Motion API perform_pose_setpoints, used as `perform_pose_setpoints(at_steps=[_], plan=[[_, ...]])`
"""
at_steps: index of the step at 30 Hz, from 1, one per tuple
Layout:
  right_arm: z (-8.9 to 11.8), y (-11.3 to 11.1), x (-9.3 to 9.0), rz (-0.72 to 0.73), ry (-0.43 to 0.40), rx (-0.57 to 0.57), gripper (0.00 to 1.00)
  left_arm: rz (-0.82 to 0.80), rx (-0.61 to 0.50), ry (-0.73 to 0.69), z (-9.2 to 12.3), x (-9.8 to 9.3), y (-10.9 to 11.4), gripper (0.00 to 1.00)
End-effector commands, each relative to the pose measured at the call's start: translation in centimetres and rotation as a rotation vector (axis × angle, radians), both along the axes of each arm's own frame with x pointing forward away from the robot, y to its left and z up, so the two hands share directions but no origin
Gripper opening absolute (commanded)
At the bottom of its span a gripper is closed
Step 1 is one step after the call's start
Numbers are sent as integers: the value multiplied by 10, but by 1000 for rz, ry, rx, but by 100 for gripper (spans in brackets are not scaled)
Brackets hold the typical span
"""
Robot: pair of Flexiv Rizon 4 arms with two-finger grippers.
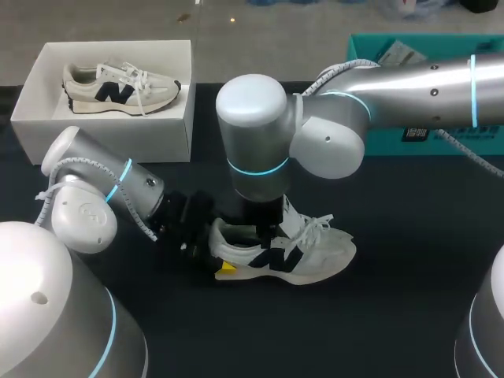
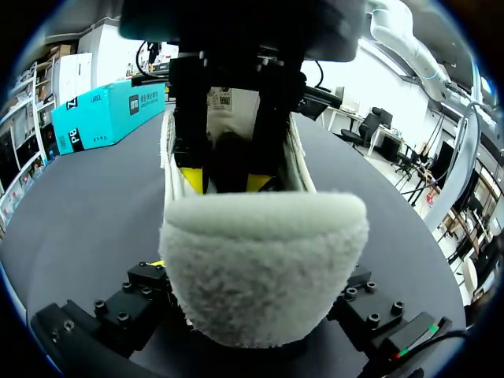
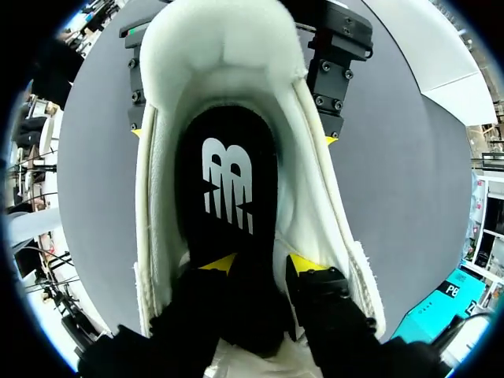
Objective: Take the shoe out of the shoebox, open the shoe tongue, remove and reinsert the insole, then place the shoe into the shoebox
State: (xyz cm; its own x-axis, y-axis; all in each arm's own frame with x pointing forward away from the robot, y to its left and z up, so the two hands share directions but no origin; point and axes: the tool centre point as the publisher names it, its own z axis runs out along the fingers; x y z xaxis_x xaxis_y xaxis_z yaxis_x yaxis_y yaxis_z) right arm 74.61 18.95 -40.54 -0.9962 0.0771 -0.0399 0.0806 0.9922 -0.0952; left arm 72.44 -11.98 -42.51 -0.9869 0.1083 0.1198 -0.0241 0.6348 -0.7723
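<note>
Between the left jaws, clamped on its heel, the shoe [image 1: 315, 256] sat pinned to the bench [image 1: 394, 315] so the right jaws (partly open) could work the insole [image 3: 228, 189].

1. Cream-white fabric sneaker [image 1: 323, 252], lower middle of the head view: one large dark letter-shaped emblem on its side.
2. Second cream-white sneaker [image 1: 118, 87] in the white cardboard shoebox [image 1: 169, 134], upper left: the same dark emblem.
3. Black foam insole [image 3: 228, 181] inside the sneaker: a white logo.
4. Teal cardboard box [image 1: 394, 146], upper right: a dark label, with white lettering on its side.
5. White tongue label [image 2: 228, 102]: a square code, perhaps with fine print, too small to read.
</note>
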Motion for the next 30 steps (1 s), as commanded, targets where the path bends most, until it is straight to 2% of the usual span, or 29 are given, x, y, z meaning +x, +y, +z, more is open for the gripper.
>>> perform_pose_setpoints(at_steps=[1,5,6,7,8,12,17,30], plan=[[-22,3,1,-4,30,-5,39,-1,3,1,-9,3,-3,0],[-37,0,-6,-14,86,-12,36,-1,3,1,-9,3,-3,0],[-39,-1,-8,-18,99,-20,27,-1,3,1,-9,3,-3,0],[-40,-2,-10,-25,110,-23,5,-1,3,1,-9,3,-3,0],[-41,-2,-11,-29,122,-22,0,-1,3,1,-9,3,-3,0],[-38,-5,-15,-65,158,-8,0,-1,3,1,-9,3,-3,0],[-27,-14,-12,-131,174,44,0,-1,3,1,-9,3,-3,0],[26,-31,0,-167,95,145,0,-1,3,1,-9,3,-3,0]])
